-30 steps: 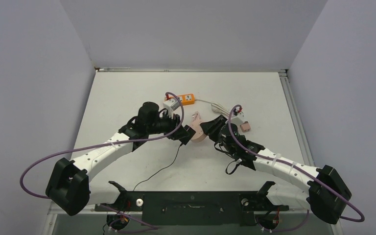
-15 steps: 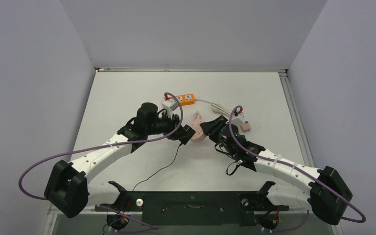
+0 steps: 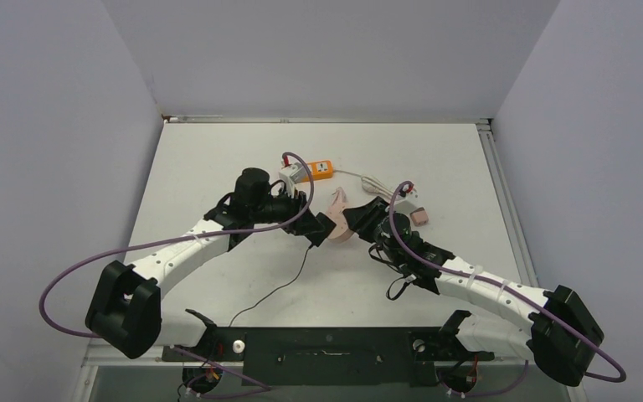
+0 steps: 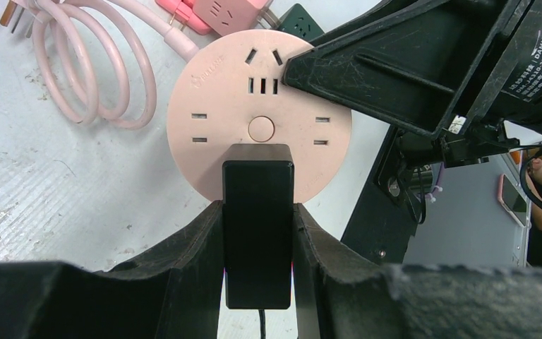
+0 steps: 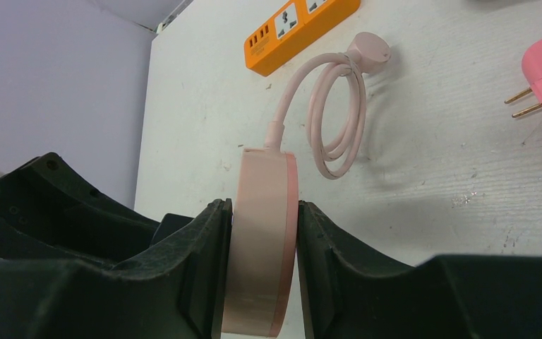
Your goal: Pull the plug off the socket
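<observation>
Tabletop [image 3: 452,167], white, scuffed, between lavender walls [image 3: 318,50]; pink socket [image 3: 340,234] near centre.

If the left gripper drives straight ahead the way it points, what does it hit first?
The socket. The left gripper is shut on the plug, which sits in the socket's face dead ahead; its fingertips would likely meet that face first, though the gap is hard to judge.
</observation>
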`<state>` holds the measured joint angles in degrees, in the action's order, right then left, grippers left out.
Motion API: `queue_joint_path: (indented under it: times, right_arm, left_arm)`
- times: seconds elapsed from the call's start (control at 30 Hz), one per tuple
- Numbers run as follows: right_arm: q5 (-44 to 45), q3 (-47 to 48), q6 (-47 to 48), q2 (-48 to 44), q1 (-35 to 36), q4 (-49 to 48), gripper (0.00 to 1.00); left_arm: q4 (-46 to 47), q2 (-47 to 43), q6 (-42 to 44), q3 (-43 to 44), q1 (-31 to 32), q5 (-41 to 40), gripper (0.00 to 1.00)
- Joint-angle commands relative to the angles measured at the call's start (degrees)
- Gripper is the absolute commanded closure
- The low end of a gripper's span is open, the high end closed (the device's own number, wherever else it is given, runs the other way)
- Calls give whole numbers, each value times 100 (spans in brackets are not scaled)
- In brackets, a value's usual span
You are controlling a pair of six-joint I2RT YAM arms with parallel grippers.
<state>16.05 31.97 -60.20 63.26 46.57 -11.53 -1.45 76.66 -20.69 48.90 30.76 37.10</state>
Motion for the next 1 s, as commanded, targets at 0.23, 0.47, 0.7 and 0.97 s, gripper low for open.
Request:
queue_joint_path:
  times: [0.23, 0.47, 0.7, 0.97]
  right_arm:
    - [154, -24, -384, -243, -33, -53, 95]
    - [91, -81, -515, -262, -125, -152, 95]
    - [-4, -109, -529, -273, -131, -245, 95]
    - [-3, -195, -429, -362, -131, -353, 95]
  left_arm:
    - [229, -536, 542, 74, 471, -1417, 100]
    - [285, -796, 708, -60, 623, -1727, 100]
    - [268, -637, 648, 44, 611, -1493, 100]
    - [208, -425, 359, 185, 255, -1088, 100]
